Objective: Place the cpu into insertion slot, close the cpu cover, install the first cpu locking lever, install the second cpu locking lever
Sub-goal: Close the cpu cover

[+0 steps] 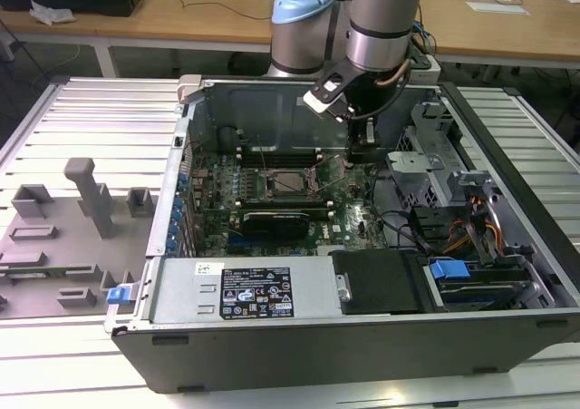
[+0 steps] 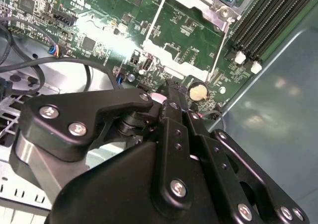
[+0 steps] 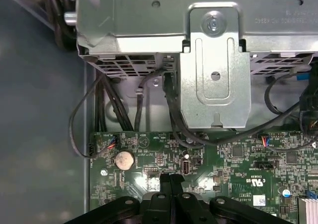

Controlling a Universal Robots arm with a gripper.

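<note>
Nearest me is the open computer case (image 1: 362, 345), lying on its side on the slatted metal counter (image 1: 72, 110). Its labelled power supply (image 1: 181, 291) runs along the front wall. A grey moulded fixture (image 1: 86, 196) sits on the counter at the exterior view's left, just beside the case.

Deeper inside lies the green board (image 1: 349, 228), with a long black card (image 1: 281, 219) plugged in across it. Just behind the card is the insertion slot (image 1: 308, 184). The cpu (image 1: 288, 183) sits in it, its pale metal top facing up. The silver cpu cover (image 1: 270, 184) stands open beside the chip, as far as I can make out.

The hand (image 1: 369, 139) hangs to the exterior view's right of the slot, apart from it and low over the edge of the board. In the first wrist view its two black fingers (image 3: 165, 184) are pressed together with nothing between them, so the hand (image 3: 171, 177) is clenched and empty. A round coin cell (image 3: 123, 160) lies on the board just beside the tips, and a silver bracket (image 3: 214, 70) with black cables stands beyond. In the second wrist view the fingertips meet close to that same coin cell (image 2: 198, 91).

Behind the case the grey arm (image 1: 385, 19) rises, and farther back stand wooden desks (image 1: 181, 14).
</note>
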